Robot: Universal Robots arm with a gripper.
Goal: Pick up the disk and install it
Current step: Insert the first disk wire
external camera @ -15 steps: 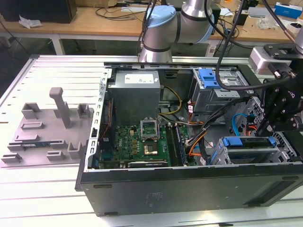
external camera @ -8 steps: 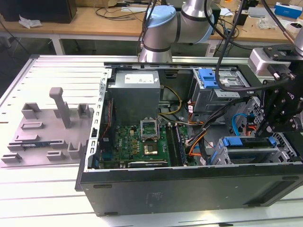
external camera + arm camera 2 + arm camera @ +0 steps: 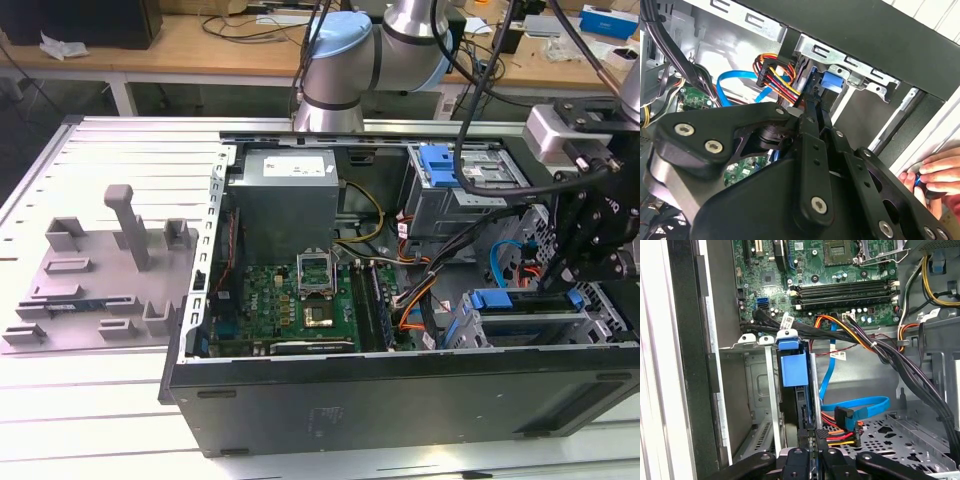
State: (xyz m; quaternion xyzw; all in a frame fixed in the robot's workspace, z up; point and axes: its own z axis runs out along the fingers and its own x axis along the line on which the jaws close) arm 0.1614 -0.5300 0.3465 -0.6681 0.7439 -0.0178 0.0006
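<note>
1. Black gripper (image 3: 812, 460) linkage sits closest to the lens in both wrist views, its 2 fingers pressed onto the thin edge of the disk (image 3: 800, 405).
2. In the first wrist view the disk stands on edge in the metal drive bay (image 3: 757, 390), its blue frame and blue latch tab (image 3: 792, 367) toward the motherboard (image 3: 840, 285).
3. In the exterior view the arm (image 3: 360, 60) reaches from the far bench over the open computer case (image 3: 400, 390), and its wrist hangs above the bay at the exterior view's right.
4. Most of the disk is hidden by the bay walls and the gripper, so its label cannot be seen.
5. A person's hand (image 3: 937, 172) touches the case edge in the second wrist view, cut off by the frame.
6. Orange, red and blue cables (image 3: 850, 415) lie just beside the bay.
</note>
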